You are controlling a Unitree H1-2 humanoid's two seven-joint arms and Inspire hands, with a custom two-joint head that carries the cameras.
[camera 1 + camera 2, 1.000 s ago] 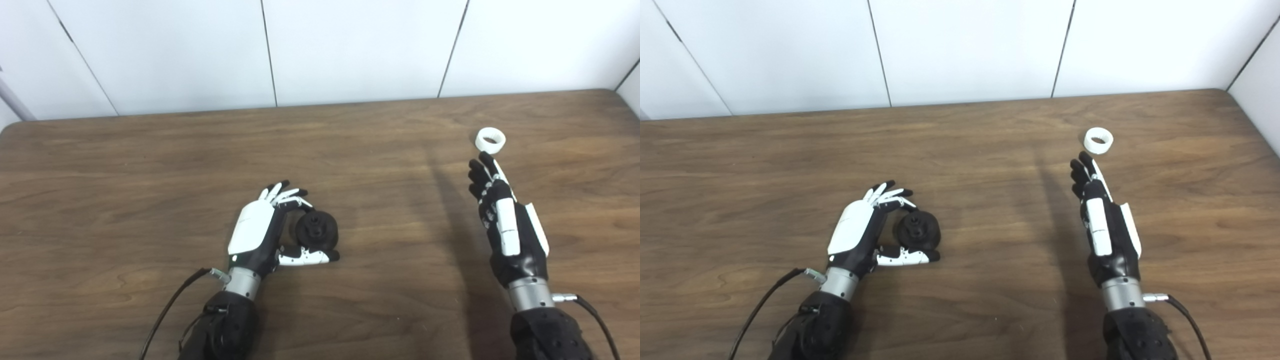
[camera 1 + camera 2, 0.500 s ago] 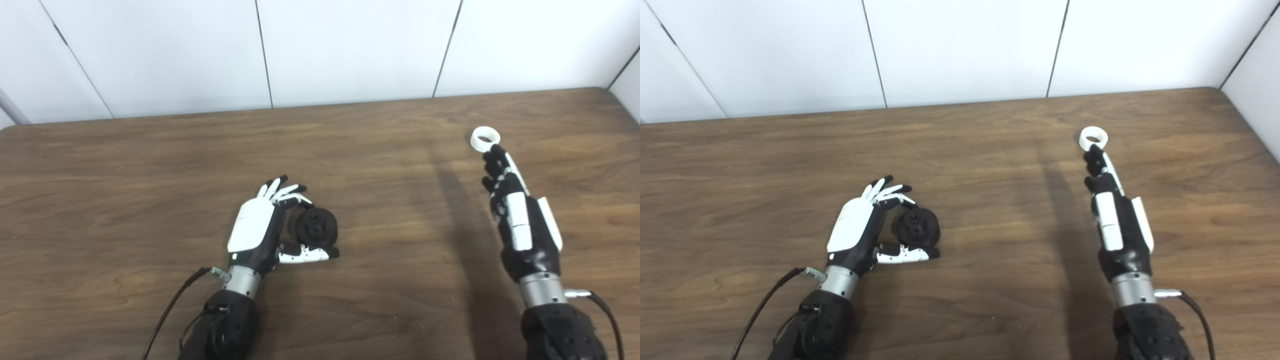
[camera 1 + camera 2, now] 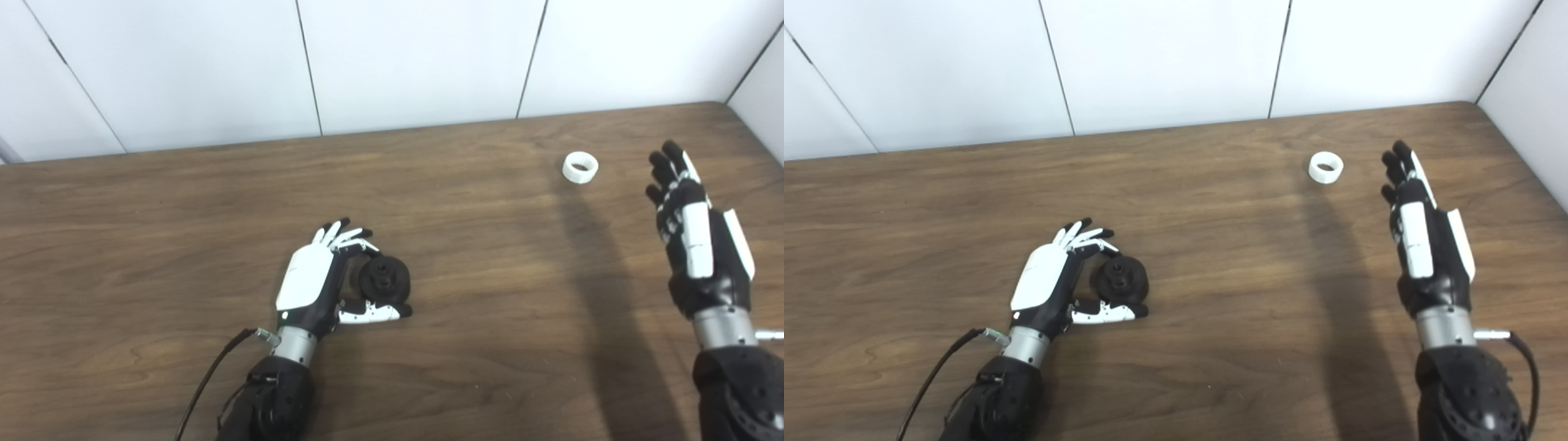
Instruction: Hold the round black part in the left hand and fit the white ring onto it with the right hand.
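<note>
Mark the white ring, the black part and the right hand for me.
white ring point(image 3: 580, 168), left eye view, on its near outer wall.
black part point(image 3: 384, 280), left eye view, on its top face.
right hand point(image 3: 1424, 245), right eye view, on the back of the hand.

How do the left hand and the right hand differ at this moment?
The left hand curls around the round black part; the right hand is open and holds nothing. The left hand is low at the table; the right hand stands beside the white ring, apart from it.
</note>
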